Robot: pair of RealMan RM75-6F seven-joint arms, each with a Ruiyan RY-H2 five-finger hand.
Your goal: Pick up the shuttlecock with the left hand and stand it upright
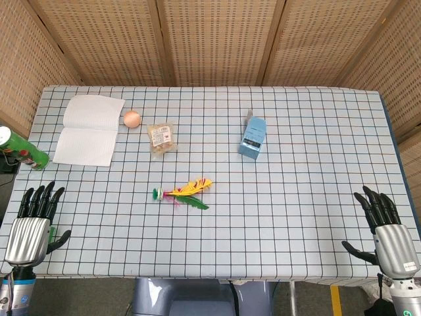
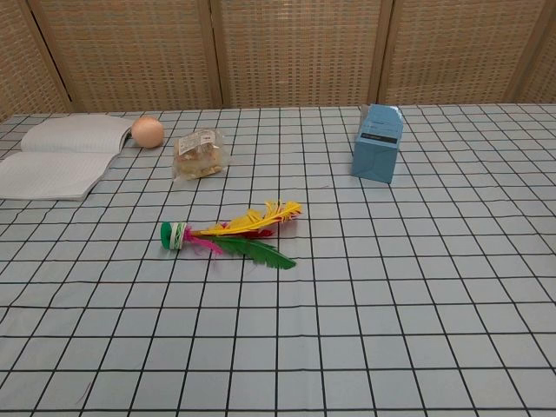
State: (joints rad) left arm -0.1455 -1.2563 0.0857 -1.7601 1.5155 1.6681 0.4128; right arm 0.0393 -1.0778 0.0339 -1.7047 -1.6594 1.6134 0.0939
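The shuttlecock (image 1: pixel 183 192) lies flat on its side in the middle of the checked tablecloth, its green base to the left and its yellow, pink and green feathers fanning right. In the chest view the shuttlecock (image 2: pixel 230 233) shows the same way. My left hand (image 1: pixel 34 221) hovers at the table's near left corner, fingers spread and holding nothing, well to the left of the shuttlecock. My right hand (image 1: pixel 388 230) hovers at the near right corner, also spread and holding nothing. Neither hand shows in the chest view.
An open white notebook (image 1: pixel 89 130), an orange ball (image 1: pixel 132 118) and a clear snack packet (image 1: pixel 161 137) lie at the far left. A blue carton (image 1: pixel 252 138) stands right of centre. A green can (image 1: pixel 24 151) stands at the left table edge.
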